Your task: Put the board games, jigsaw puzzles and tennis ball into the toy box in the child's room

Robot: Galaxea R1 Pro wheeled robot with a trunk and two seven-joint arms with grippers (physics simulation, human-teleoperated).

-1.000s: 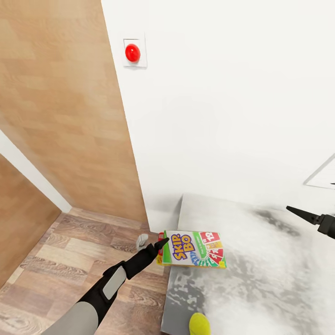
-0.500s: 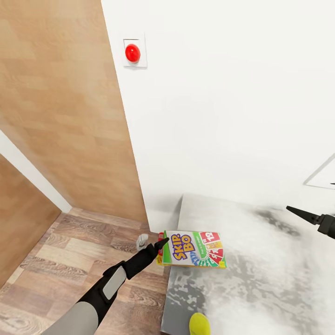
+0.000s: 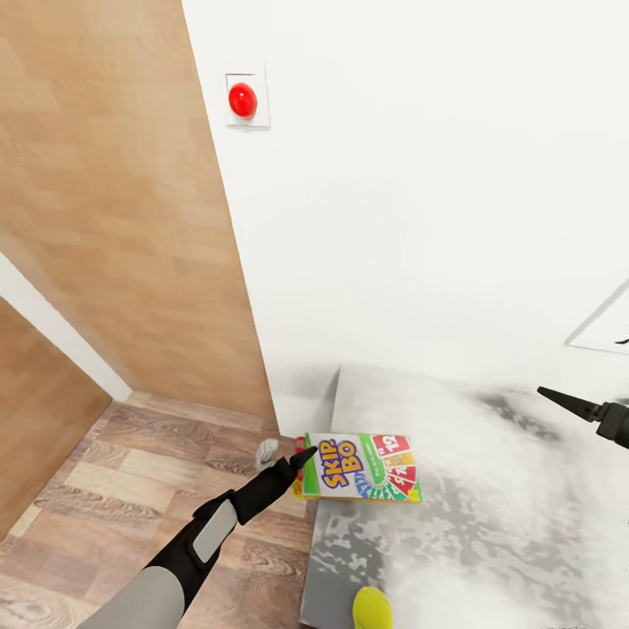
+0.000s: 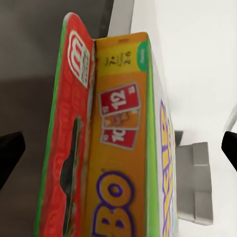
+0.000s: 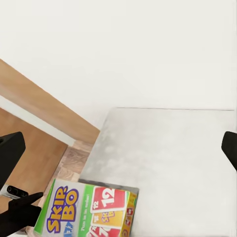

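Observation:
A yellow-green-red "Skip-Bo" board game [image 3: 360, 467] lies flat on the table [image 3: 489, 507], its left end jutting over the table's left edge. My left gripper [image 3: 304, 456] is at that overhanging end. In the left wrist view the game box [image 4: 118, 148] stands edge-on between the fingers [image 4: 10, 153], which are wide apart: open, not touching it. The tennis ball [image 3: 372, 609] rests near the table's front left corner. My right gripper [image 3: 568, 404] hovers open above the table's right part, and its wrist view looks down on the box [image 5: 89, 210] and the table [image 5: 173, 148].
A white wall rises right behind the table, with a red round button [image 3: 243, 100] high up. A wooden door panel [image 3: 114, 218] stands at the left over wood-plank floor [image 3: 131, 480]. A small grey-white part of my left wrist shows by the table corner.
The scene in the head view has shifted slightly, so the camera moved. Both arms keep their places in the view, while the game box and the ball have shifted slightly left with the scene.

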